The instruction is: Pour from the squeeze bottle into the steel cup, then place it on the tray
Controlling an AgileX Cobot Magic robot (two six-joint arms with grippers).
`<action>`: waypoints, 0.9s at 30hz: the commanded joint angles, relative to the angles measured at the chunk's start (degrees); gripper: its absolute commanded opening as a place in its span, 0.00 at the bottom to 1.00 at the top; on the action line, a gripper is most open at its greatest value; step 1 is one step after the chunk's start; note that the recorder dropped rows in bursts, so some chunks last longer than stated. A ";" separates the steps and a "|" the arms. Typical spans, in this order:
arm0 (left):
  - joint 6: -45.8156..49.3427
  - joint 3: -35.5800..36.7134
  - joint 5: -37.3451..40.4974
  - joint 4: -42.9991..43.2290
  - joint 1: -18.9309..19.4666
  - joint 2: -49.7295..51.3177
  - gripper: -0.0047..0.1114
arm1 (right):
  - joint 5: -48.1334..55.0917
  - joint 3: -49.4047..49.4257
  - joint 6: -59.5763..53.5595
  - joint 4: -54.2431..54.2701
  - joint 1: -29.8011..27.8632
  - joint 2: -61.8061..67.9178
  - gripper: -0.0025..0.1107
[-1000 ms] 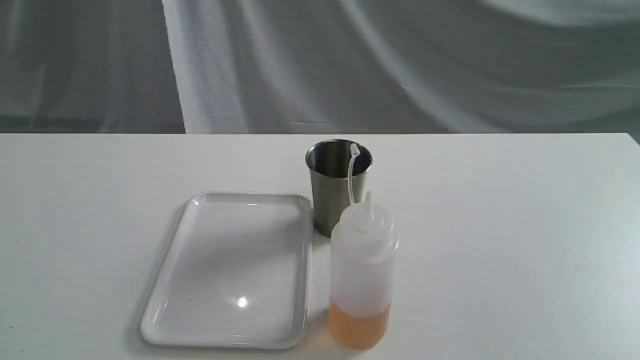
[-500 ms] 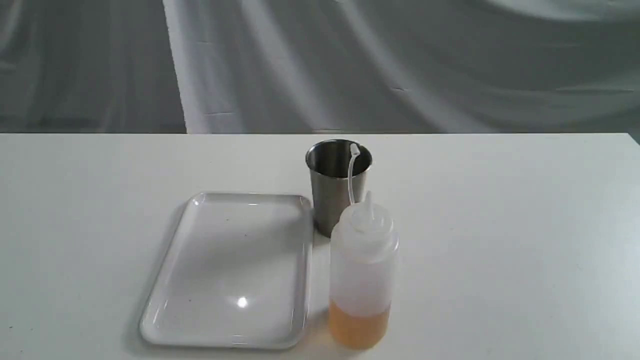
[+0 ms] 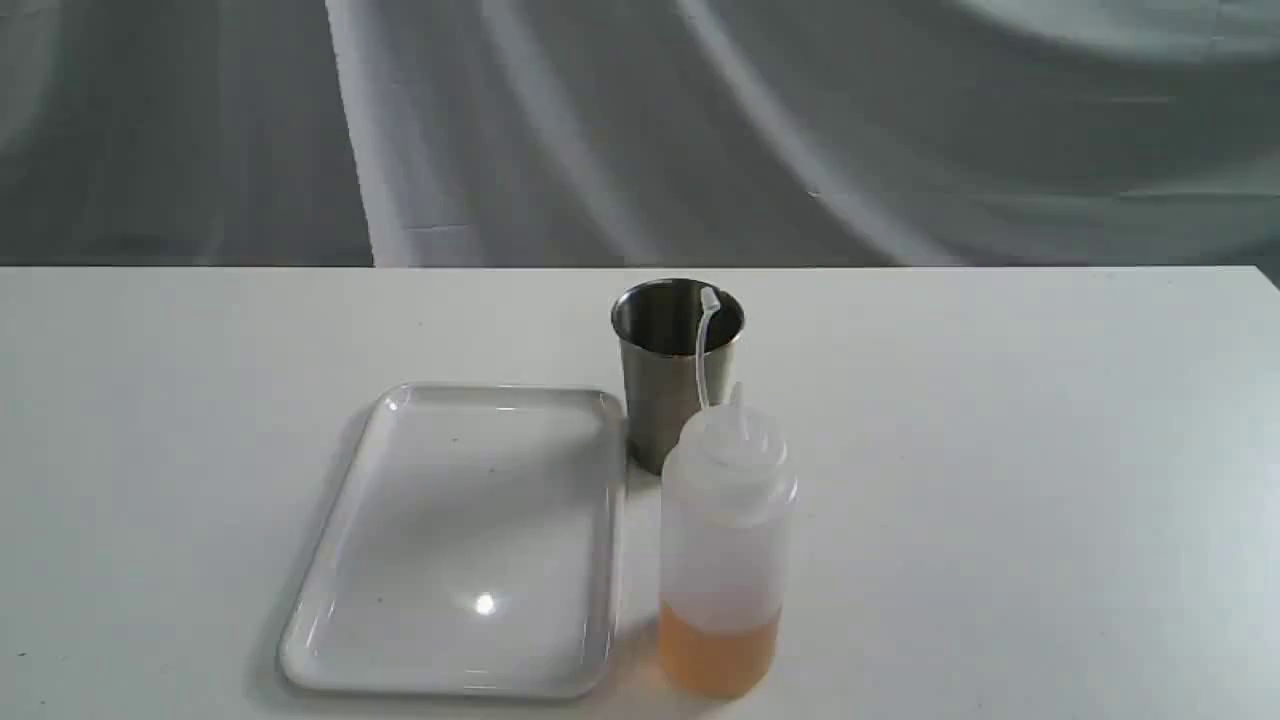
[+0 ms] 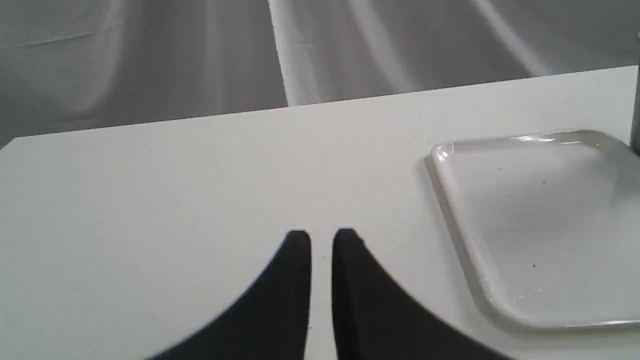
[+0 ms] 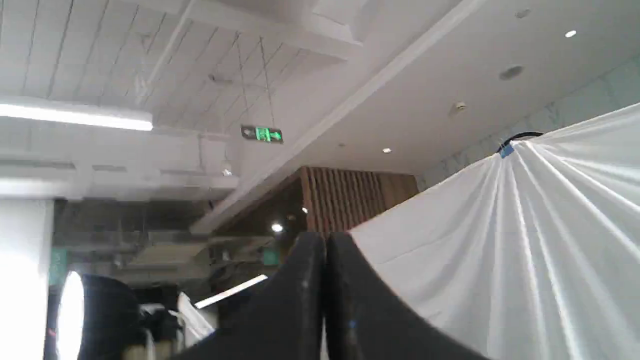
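You had one squeeze bottle (image 3: pixel 725 540), one steel cup (image 3: pixel 660 390) and one tray (image 3: pixel 460 520) on the tabletop (image 3: pixel 1000 450), all three together only in the exterior view. The bottle stood upright just beside the tray's right edge, with amber liquid low inside. The cup stood upright close behind it, near the tray's far corner. Your two tools showed only in the wrist views. The left tool (image 4: pixel 321 237) had its black fingers parted by a slim gap, gripping nothing, with the tray off to one side. The right tool (image 5: pixel 325 240) was pinched fully together, empty, aimed at a ceiling with a green exit sign (image 5: pixel 262 134) and a white drape (image 5: pixel 525 240).
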 commanded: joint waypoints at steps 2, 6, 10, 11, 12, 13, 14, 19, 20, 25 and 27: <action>-0.19 0.25 -0.37 0.03 0.18 -0.28 0.11 | 10.96 -7.39 5.52 -18.14 0.20 0.21 0.02; -0.19 0.25 -0.37 0.03 0.18 -0.28 0.11 | 18.63 -15.61 19.16 -37.80 1.73 2.84 0.02; -0.19 0.25 -0.37 0.03 0.18 -0.28 0.11 | 17.57 -21.10 30.50 -51.93 4.99 7.82 0.02; -0.19 0.25 -0.37 0.03 0.18 -0.28 0.11 | 16.76 -22.36 33.29 -52.21 5.73 9.40 0.02; -0.19 0.25 -0.37 0.03 0.18 -0.28 0.11 | 15.69 -23.41 33.92 -52.21 6.40 10.90 0.02; -0.19 0.25 -0.37 0.03 0.18 -0.28 0.11 | 14.93 -24.39 33.86 -52.21 6.98 11.90 0.02; -0.19 0.25 -0.37 0.03 0.18 -0.28 0.11 | 14.15 -25.25 33.45 -52.21 7.52 13.01 0.02; -0.19 0.25 -0.37 0.03 0.18 -0.28 0.11 | 14.70 -27.19 33.44 -52.21 9.27 16.76 0.02; -0.19 0.25 -0.37 0.03 0.18 -0.28 0.11 | 15.70 -27.19 33.44 -52.21 9.58 16.99 0.02; -0.19 0.25 -0.37 0.03 0.18 -0.28 0.11 | 19.07 -27.19 33.99 -52.21 10.23 18.35 0.02; -0.19 0.25 -0.37 0.03 0.18 -0.28 0.11 | 23.08 -27.19 35.52 -52.21 10.23 18.95 0.02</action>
